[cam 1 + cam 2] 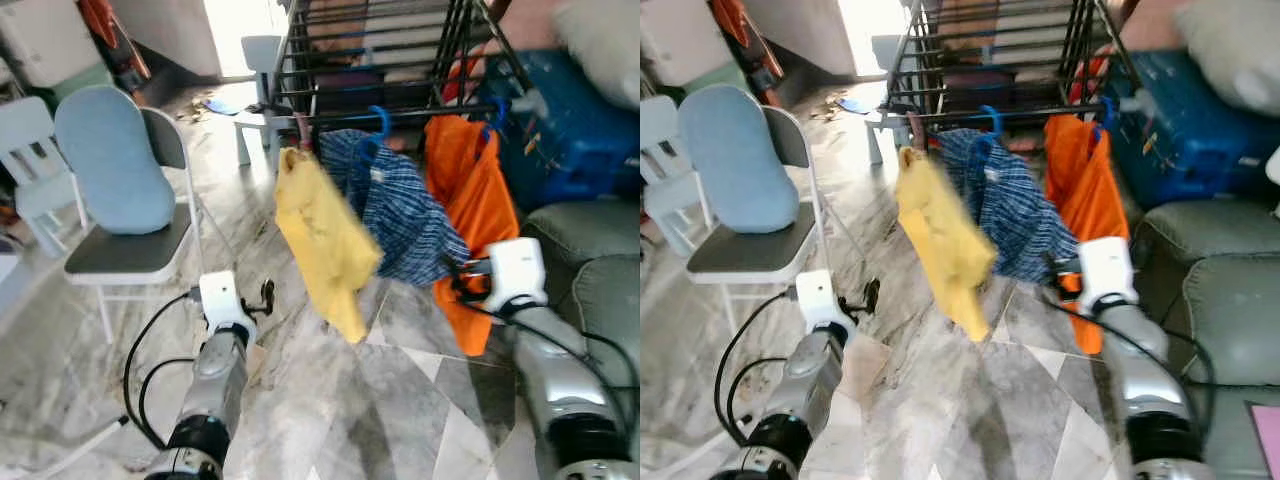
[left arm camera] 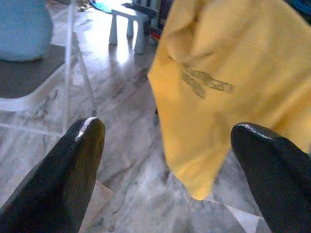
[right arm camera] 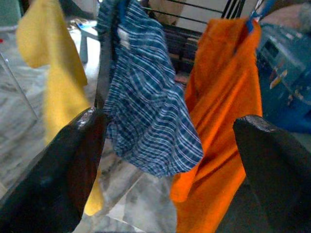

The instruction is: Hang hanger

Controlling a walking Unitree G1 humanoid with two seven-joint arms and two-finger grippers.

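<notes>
Yellow shirt [image 1: 322,240] hangs from the rack rail [image 1: 400,117] beside plaid [image 1: 405,215] and orange [image 1: 472,190] garments, ahead of both hands; left hand [image 2: 165,160] and right hand [image 3: 167,160] gape apart, holding nothing.

Left pincer [image 2: 165,160] fingers spread wide, yellow garment [image 2: 228,87] hanging ahead, marble floor [image 2: 121,145], chair seat [image 2: 24,77]

Yellow garment [image 1: 325,240] motion-blurred, its hanger hidden. Drying rack [image 1: 400,50] top cut off by frame edge. Orange garment [image 1: 470,200] partly hidden behind right tool [image 1: 450,283].
</notes>
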